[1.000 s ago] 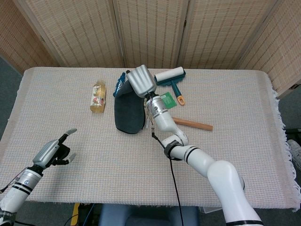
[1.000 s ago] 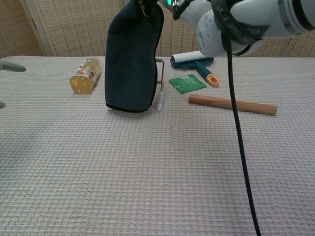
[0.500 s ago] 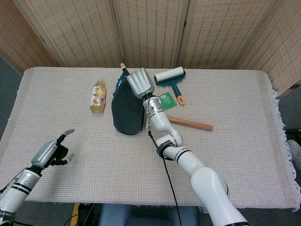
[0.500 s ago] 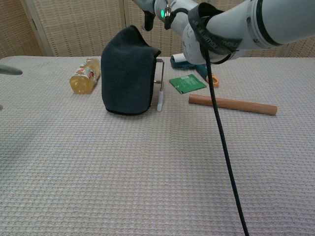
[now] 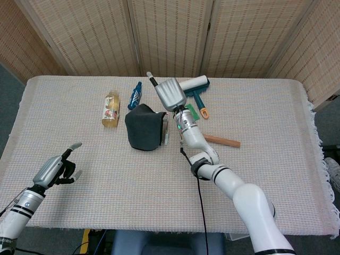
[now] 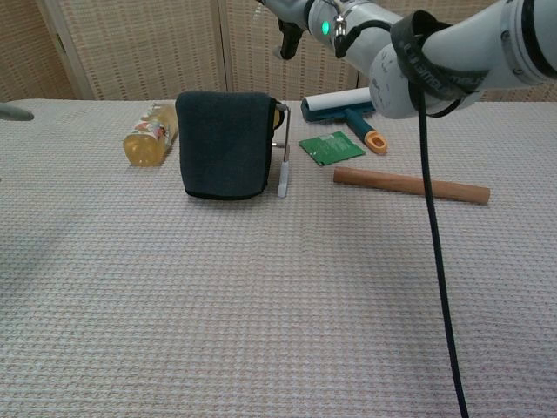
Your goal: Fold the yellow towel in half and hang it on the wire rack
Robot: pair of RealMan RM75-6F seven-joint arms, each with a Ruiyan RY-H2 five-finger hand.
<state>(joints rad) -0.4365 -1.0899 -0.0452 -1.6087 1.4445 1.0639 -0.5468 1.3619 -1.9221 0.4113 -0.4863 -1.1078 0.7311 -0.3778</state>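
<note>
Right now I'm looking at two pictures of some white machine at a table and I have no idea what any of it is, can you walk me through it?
It is a two-armed robot with human-like hands, steered by a person. One picture comes from a camera on its head looking down, the other from its chest looking across the table.

The right hand is raised above the table, fingers apart, holding nothing. The left hand hovers near the table's front left corner, also holding nothing.

A dark towel, yellow on its underside, hangs draped over a small wire rack. Around it lie a bottle of yellowish liquid, a lint roller, a green packet, a wooden stick and a small blue object.
</note>
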